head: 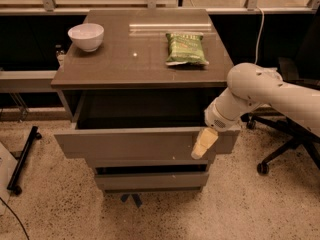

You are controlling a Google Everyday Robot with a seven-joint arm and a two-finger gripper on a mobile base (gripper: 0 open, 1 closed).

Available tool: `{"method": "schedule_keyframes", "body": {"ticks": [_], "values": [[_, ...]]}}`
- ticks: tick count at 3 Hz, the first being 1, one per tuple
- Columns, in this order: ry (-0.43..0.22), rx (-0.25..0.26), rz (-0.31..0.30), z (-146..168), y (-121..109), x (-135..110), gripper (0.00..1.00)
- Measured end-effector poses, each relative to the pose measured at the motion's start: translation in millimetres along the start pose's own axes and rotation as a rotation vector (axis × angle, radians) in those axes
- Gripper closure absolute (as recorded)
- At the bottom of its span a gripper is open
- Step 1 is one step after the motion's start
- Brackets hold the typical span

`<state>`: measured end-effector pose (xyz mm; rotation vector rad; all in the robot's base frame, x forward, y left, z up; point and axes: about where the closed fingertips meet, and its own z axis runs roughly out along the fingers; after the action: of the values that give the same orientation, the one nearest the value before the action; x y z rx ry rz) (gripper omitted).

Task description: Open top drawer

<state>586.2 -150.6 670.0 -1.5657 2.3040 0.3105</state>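
Observation:
The top drawer (125, 144) is the tallest and widest grey-brown front. It stands pulled out from the cabinet, with its dark inside (140, 109) showing behind it. My gripper (204, 144) is at the right end of this front, at its top edge, with a pale tip hanging down over the front's face. My white arm (255, 91) reaches in from the right. Two shorter fronts (150, 180) sit below, pushed in.
On the cabinet top (125, 64) stand a white bowl (86, 36) and a green snack bag (186, 49). An office chair base (285, 144) is on the right behind my arm. A black stand leg (22, 159) lies on the floor at the left.

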Motion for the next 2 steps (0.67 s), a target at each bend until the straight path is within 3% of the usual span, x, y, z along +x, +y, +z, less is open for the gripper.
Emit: {"method": "schedule_keyframes", "body": {"ticks": [1, 2], "values": [[0.024, -0.001, -0.026, 0.8, 10.7, 5.1, 0.0], [0.049, -0.006, -0.005, -4.3, 39.1, 25.3, 0.0]]}}
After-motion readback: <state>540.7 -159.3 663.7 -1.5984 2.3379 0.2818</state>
